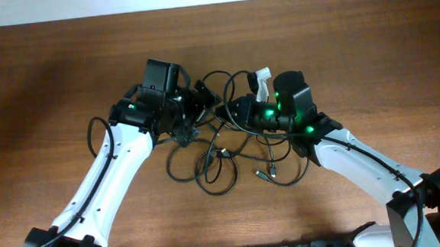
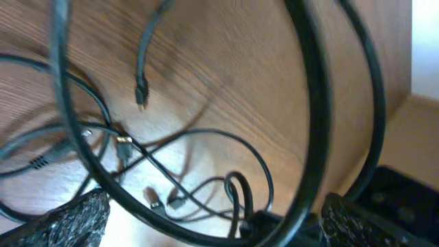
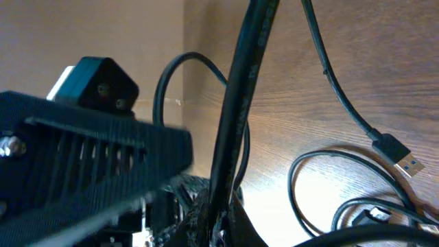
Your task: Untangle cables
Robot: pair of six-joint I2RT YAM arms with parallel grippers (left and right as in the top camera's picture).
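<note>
Not done yet: thin black bendy cords (image 1: 223, 151) sit in one messy knot, mid frame, on brown wood desk (image 1: 369, 61). Left tool (image 1: 198, 112) wide open, holds nothing. Right tool (image 1: 232, 109) clenched, prob. pinching one cord.

The table (image 1: 64, 72) is brown wood with fine straight grain, smooth, with a soft satin sheen that brightens to a pale glare in the lower part of both wrist views. The cables (image 1: 222, 165) are black, with smooth, rubbery-looking jackets that are faintly glossy along their curves. 1 plug (image 3: 401, 156) at the right of the right wrist view has a matt black moulded body and a bare metal tip. The left gripper (image 1: 198, 109) carries pads (image 2: 65, 221) of rough, pebbled black material. The left arm (image 1: 109, 184) and right arm (image 1: 360, 157) wear glossy white plastic shells with matt black joints.
</note>
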